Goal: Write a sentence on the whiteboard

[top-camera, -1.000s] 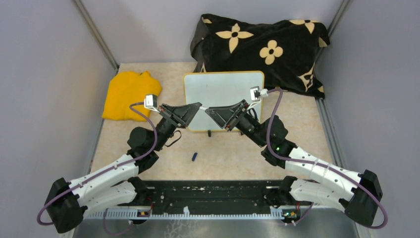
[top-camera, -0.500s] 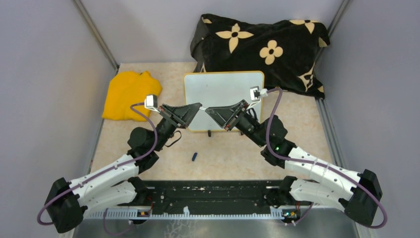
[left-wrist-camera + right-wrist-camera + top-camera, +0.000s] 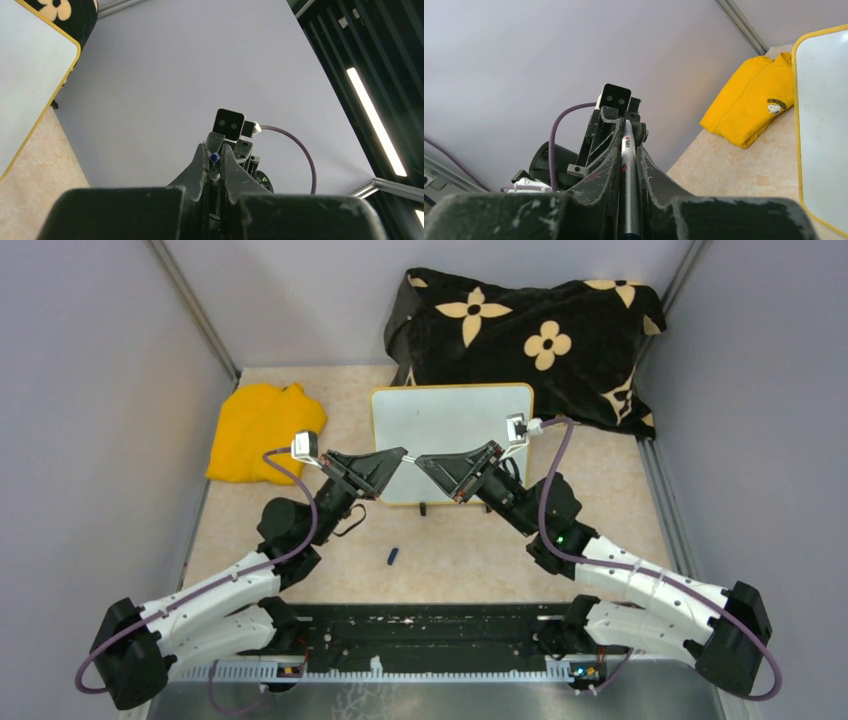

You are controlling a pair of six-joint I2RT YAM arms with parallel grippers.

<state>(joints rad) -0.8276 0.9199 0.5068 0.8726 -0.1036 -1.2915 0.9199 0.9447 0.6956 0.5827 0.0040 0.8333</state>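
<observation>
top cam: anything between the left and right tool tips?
A marker runs from the left tool to the right tool, filling the gap. The right wrist view shows it best.

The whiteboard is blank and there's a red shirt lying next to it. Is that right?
Almost. The shirt next to the whiteboard is yellow, not red. The top view shows it. The whiteboard is blank, as you said.

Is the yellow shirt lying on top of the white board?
No, the yellow shirt lies off to the left of the whiteboard, with a gap between them.
</observation>
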